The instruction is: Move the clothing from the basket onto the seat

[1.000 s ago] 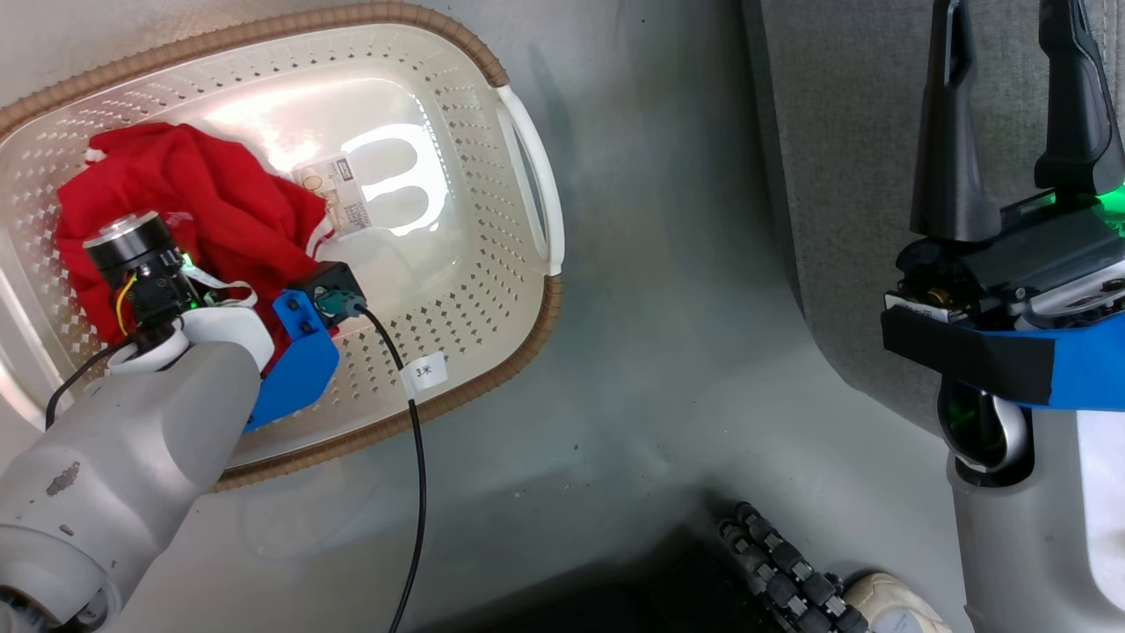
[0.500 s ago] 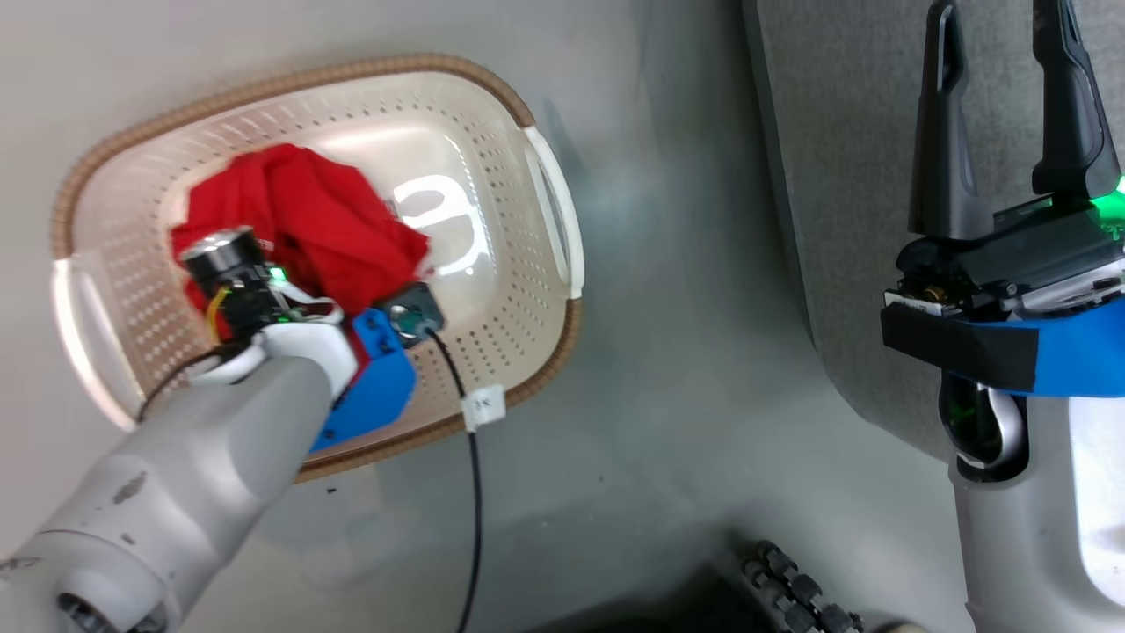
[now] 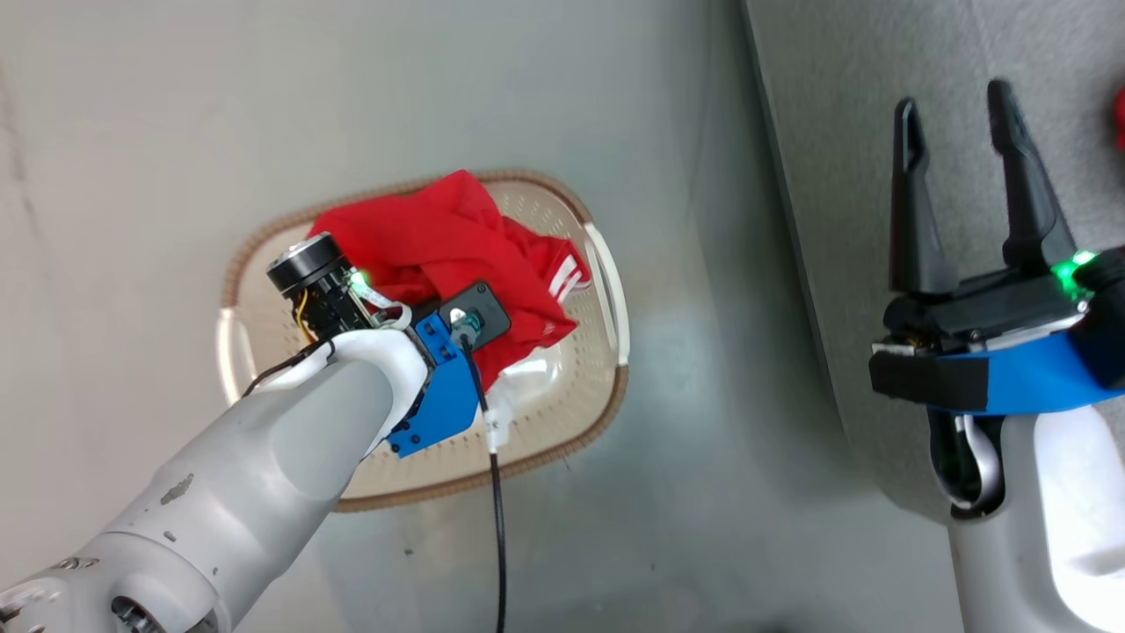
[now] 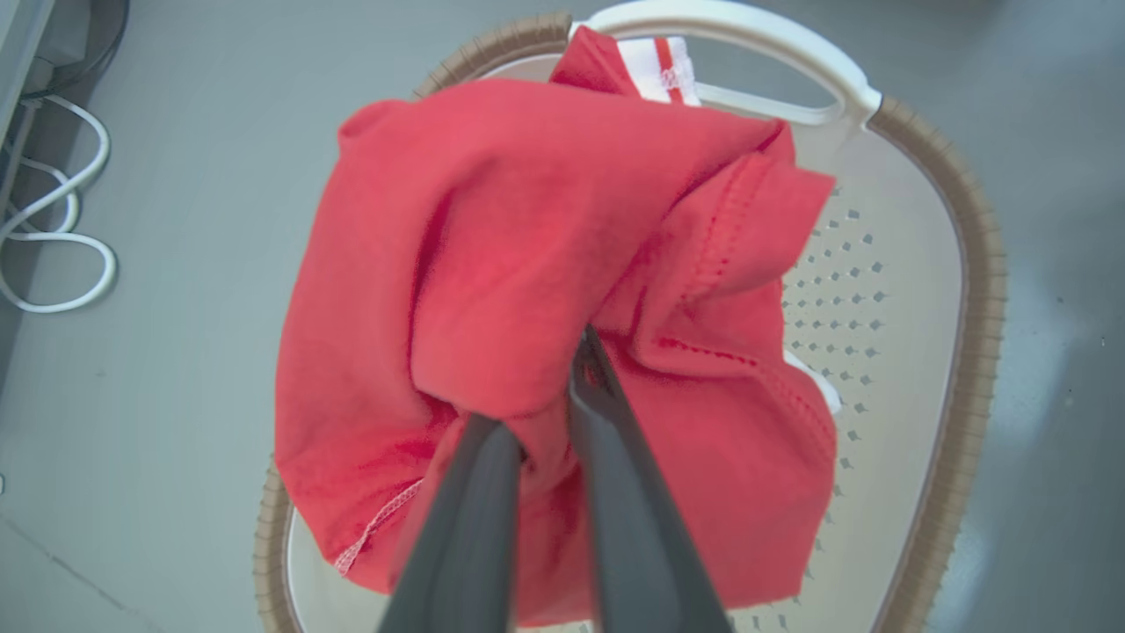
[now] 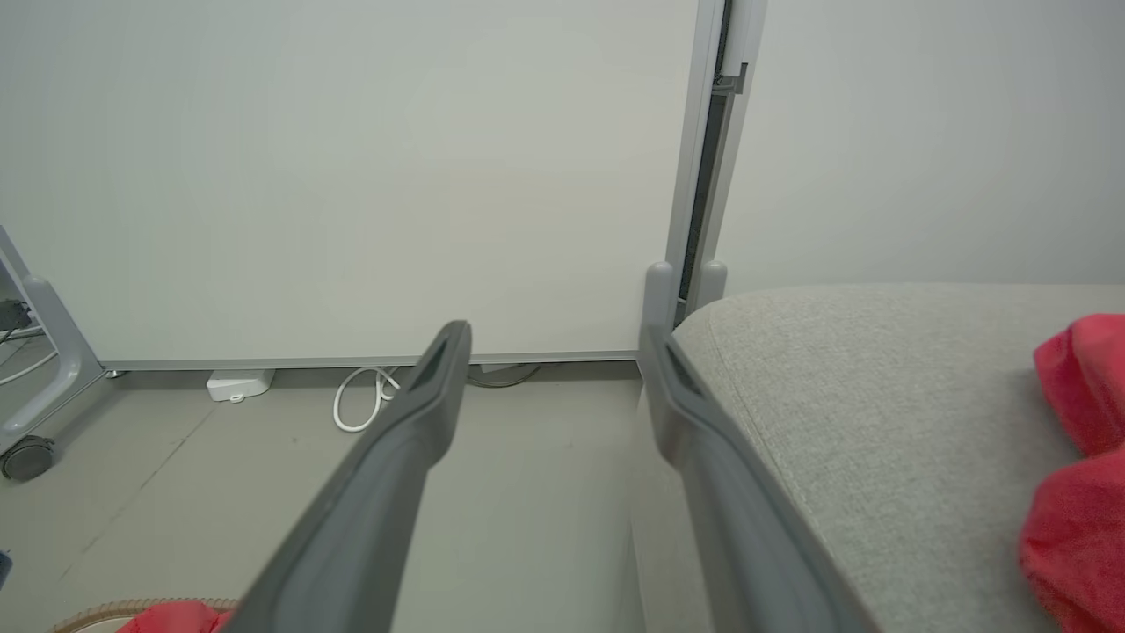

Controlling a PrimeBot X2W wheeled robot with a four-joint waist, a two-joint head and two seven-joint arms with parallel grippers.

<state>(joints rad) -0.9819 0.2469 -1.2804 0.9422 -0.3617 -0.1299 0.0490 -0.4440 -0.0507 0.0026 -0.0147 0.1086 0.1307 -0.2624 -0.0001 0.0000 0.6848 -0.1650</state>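
Note:
A red piece of clothing (image 4: 527, 264) with white stripes hangs bunched over the cream basket (image 4: 976, 264). My left gripper (image 4: 545, 387) is shut on a fold of it. In the head view the same clothing (image 3: 457, 255) drapes over the basket (image 3: 562, 444), and my left wrist hides the fingers. My right gripper (image 3: 954, 98) stands open and holds nothing, over the edge of the grey seat (image 3: 844, 132). In the right wrist view that gripper (image 5: 554, 338) points at the wall. A second red garment (image 5: 1081, 457) lies on the seat (image 5: 861, 387).
Grey floor surrounds the basket. White cables (image 4: 53, 255) lie on the floor to its side. More cable (image 5: 360, 400) runs along the foot of the white wall. A wheeled frame leg (image 5: 35, 404) stands at the left.
My left gripper has closed on the clothing and lifted it off the basket's floor. The head camera has risen, so the basket looks smaller. The right gripper stays open.

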